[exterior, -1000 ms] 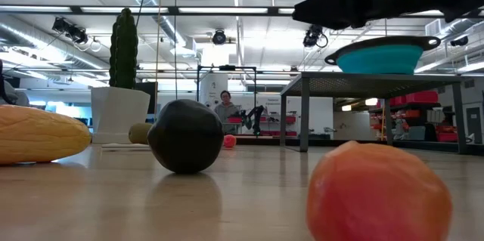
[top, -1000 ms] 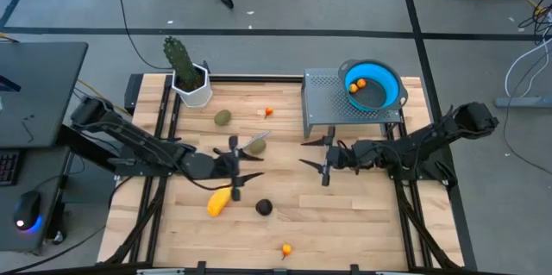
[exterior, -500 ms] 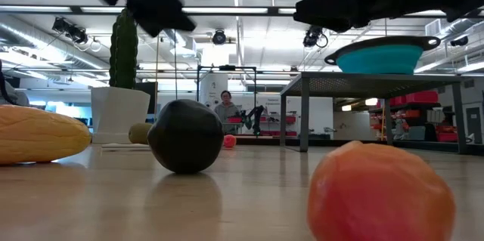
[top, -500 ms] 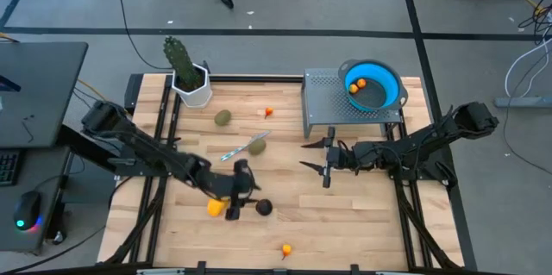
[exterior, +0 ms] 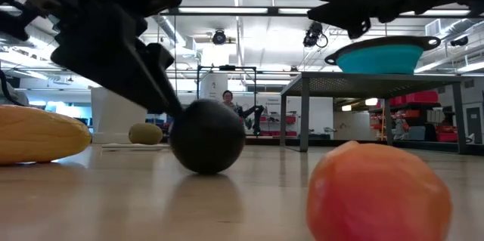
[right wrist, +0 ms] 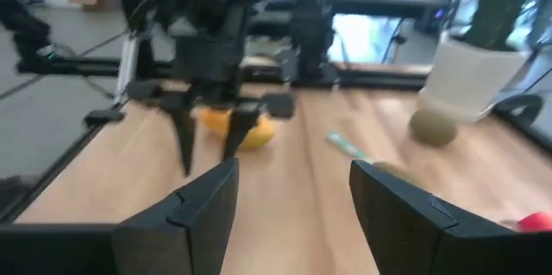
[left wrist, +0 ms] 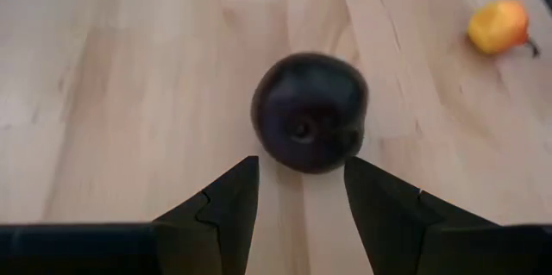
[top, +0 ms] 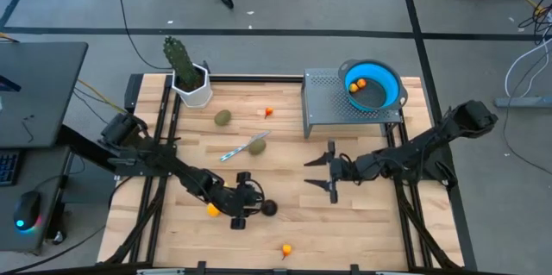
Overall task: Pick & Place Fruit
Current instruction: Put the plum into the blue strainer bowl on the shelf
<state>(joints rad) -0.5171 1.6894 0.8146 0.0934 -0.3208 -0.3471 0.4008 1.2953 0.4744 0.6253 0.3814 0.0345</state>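
While the left arm is stretched low across the table, its gripper [top: 250, 209] is set just short of the dark fruit [top: 269, 209], jaws parted and nothing grasped. The yellow fruit [top: 212, 209] is half hidden under that arm. The right gripper [top: 329, 174] is held above mid-table, jaws spread and empty. An orange piece [top: 285, 247] is seen near the front edge, a green oval [top: 222, 117] by the cactus [top: 178, 60], a knife [top: 233, 152] between.

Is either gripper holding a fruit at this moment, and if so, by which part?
Nothing is held. The left gripper is open, with the dark round fruit just ahead of its fingertips, not between them. The right gripper is open and empty above the table.
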